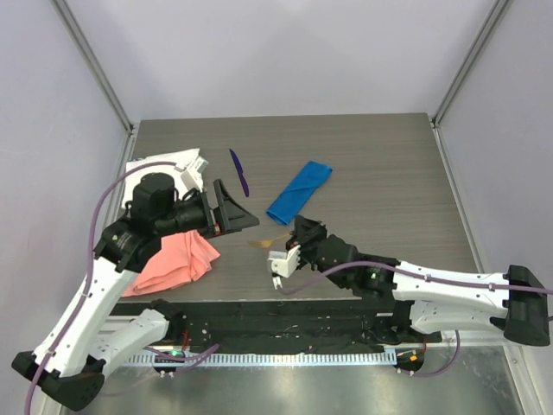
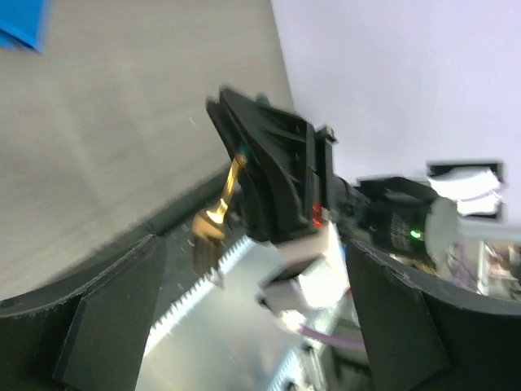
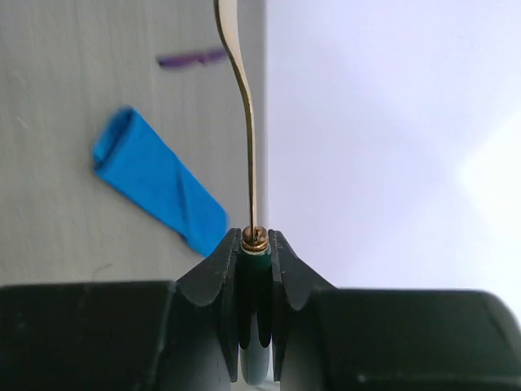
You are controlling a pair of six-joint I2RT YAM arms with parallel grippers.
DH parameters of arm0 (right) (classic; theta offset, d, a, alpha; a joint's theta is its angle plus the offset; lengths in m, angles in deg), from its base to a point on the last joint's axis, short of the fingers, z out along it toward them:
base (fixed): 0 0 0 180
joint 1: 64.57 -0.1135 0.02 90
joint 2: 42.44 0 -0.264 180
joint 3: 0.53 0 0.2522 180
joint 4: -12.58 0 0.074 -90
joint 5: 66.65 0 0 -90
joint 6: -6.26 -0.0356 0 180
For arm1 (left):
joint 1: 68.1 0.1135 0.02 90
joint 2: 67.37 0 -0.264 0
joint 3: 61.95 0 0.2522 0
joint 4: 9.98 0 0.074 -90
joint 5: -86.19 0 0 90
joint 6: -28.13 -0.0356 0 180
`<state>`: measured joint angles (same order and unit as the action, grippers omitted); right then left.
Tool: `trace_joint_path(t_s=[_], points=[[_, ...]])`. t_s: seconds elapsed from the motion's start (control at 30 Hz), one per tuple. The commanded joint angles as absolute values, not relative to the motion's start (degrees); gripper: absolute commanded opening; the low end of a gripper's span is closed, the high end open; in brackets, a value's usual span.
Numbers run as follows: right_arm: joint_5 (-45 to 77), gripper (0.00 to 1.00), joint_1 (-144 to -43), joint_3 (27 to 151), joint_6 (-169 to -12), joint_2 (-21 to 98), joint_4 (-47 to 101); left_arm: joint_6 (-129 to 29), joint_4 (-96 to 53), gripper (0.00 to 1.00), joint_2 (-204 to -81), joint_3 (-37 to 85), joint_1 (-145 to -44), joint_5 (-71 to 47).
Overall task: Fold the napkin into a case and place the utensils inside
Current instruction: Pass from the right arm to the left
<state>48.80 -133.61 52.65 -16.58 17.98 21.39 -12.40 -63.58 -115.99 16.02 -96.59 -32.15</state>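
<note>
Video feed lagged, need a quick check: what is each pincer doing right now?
Left pincer: open, holding nothing.
Right pincer: closed on the slim green-handled, gold-stemmed utensil.

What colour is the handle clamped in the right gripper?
Dark green handle, clearest in the right wrist view.

Top camera looks down from high behind the near edge, over the whole table (image 1: 389,173). Left wrist camera, tilted, closely faces the right gripper (image 2: 242,159) and its gold fork (image 2: 213,220). Right wrist camera sights along that fork toward the blue case (image 3: 155,183), which the top view also shows.
</note>
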Motion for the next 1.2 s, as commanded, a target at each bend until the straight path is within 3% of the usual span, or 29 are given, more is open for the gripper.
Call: trace_joint_path(t_s=[0.0, 0.03, 0.33, 0.57, 0.73, 1.07, 1.17], points=[[65.08, 0.01, -136.2, 47.78, 2.18, 14.52, 12.73, -4.58, -56.81, 0.88, -119.64, 12.82, -95.87, -52.2], [65.88, 0.01, -136.38, 46.73, 3.26, 14.17, 11.59, -3.17, -54.44, 0.82, -119.92, 10.29, -95.87, -55.02], [69.14, 0.01, -137.96, 44.43, 11.0, 14.34, 3.32, -12.37, -62.49, 0.82, -119.74, 5.51, -95.87, -51.1], [69.23, 0.01, -139.98, 44.96, 14.08, 15.74, 2.79, -13.0, -57.32, 0.83, -122.65, 3.67, -95.87, -51.79], [68.09, 0.01, -141.39, 44.96, 15.57, 16.45, 2.44, -15.81, -57.67, 0.78, -126.16, 3.58, -95.87, -53.02], [65.62, 0.01, -142.09, 44.87, 16.28, 17.41, 2.61, -16.96, -53.71, 0.35, -130.12, 1.82, -95.87, -60.31], [64.83, 0.01, -142.09, 44.87, 15.58, 16.89, 2.44, -17.13, -53.54, 0.29, -129.86, 1.3, -95.78, -61.2]])
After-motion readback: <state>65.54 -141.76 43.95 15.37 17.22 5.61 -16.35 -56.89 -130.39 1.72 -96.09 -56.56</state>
